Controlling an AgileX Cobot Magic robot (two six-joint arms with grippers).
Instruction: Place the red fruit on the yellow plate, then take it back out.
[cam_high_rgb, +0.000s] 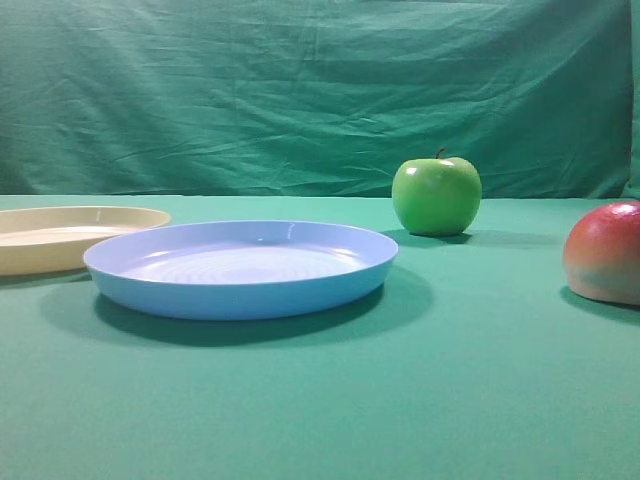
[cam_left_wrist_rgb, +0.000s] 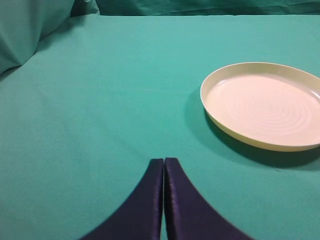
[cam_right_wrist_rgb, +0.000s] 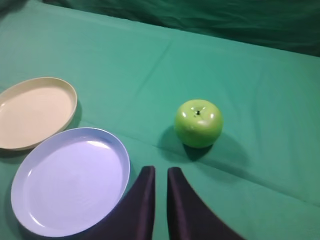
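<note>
The red fruit (cam_high_rgb: 607, 252) rests on the green cloth at the far right edge of the exterior view, partly cut off, and shows in neither wrist view. The yellow plate (cam_high_rgb: 60, 235) lies bare at the far left. It also shows as the yellow plate (cam_left_wrist_rgb: 265, 107) to the right of my left gripper (cam_left_wrist_rgb: 164, 161), whose fingers are pressed together, shut on nothing. My right gripper (cam_right_wrist_rgb: 161, 170) is shut with only a thin slit between its fingers and holds nothing. It hovers between the blue plate and the apple, with the yellow plate (cam_right_wrist_rgb: 32, 112) off to its left.
A larger light blue plate (cam_high_rgb: 240, 265) sits in the middle beside the yellow one, seen as the blue plate (cam_right_wrist_rgb: 70, 180) left of my right fingers. A green apple (cam_high_rgb: 436, 195) with a stem stands behind, also the green apple (cam_right_wrist_rgb: 198, 122). Green cloth covers table and backdrop.
</note>
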